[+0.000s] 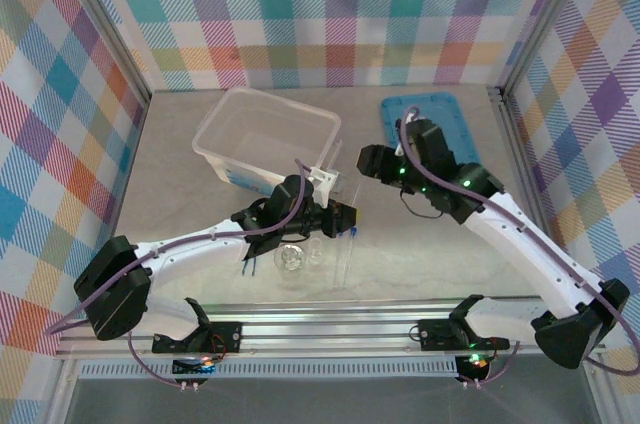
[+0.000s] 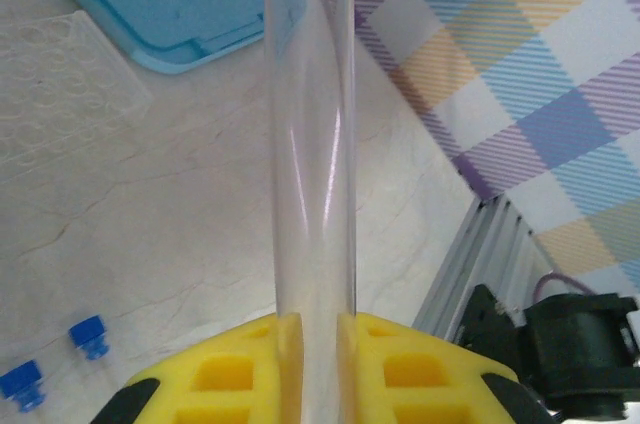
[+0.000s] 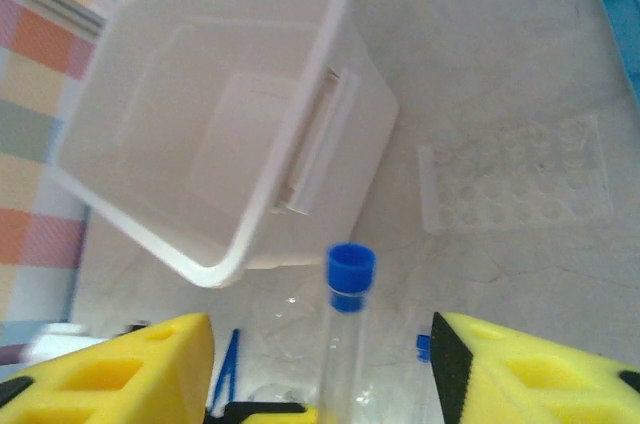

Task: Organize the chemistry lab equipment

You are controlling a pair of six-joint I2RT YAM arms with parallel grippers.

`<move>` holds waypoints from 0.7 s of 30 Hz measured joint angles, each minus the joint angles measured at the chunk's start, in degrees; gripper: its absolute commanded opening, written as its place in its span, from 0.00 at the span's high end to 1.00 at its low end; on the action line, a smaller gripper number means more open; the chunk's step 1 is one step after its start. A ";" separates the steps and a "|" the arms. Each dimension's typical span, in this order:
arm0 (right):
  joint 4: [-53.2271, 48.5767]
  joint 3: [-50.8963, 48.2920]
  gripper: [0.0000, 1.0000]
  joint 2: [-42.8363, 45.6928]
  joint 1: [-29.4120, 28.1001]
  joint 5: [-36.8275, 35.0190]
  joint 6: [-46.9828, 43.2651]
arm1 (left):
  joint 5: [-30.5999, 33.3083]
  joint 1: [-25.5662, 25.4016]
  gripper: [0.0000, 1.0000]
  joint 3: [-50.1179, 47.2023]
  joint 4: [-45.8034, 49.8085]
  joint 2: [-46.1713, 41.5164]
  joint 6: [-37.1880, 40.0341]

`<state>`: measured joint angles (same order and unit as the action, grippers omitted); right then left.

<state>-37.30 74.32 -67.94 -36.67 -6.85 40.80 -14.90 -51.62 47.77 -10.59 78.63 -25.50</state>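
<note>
– Progress on the tidy-up?

– Barely begun, I'd say. The box (image 1: pixel 232 116) looks empty; none of the kit is inside it.

– What's in hand?

– One tube (image 2: pixel 312 144). The left gripper (image 2: pixel 318 329) is pinched narrow on its lower end and holds it upright, just off the box's near right corner. The right gripper (image 3: pixel 320 329) stands wide, with a finger either side of the tube's blue cap (image 3: pixel 351 269) and not touching it.

– And the rest?

– All outside the box, mostly on its near side. The flask (image 1: pixel 290 260), cup (image 1: pixel 316 251), tweezers (image 3: pixel 228 356) and a few loose tubes (image 1: pixel 345 259) lie close together. A well plate (image 3: pixel 515 189) sits just beside the box's right side.

– So what's left?

– Nearly everything, as I judge it. The held tube has to go in, then each loose piece after it.

– Surface?

– A pale, faintly marbled table (image 1: pixel 180 194), flat and matt. A blue lid (image 1: pixel 432 119) lies to the right of the box, well apart from it.

– Room?

– Plaid walls (image 1: pixel 330 14) stand behind the box and on both sides of it, set in a metal frame. A rail (image 1: pixel 320 319) runs along the table edge on the box's near side.
</note>
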 measured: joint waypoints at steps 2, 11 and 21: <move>-1.51 2.93 0.35 -0.39 2.89 3.89 -2.08 | 0.42 0.00 0.84 0.07 1.33 -0.09 1.75; -10.78 10.03 0.30 -6.80 11.61 20.00 -11.41 | 2.71 0.00 0.84 0.87 7.89 -1.18 10.56; -11.87 6.32 0.31 -11.04 13.90 36.02 -14.75 | 3.67 0.00 0.85 0.94 11.67 -4.35 18.49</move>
<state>-49.17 80.64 -78.98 -22.76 29.17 26.04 -11.22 -51.62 48.71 1.08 74.28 -7.01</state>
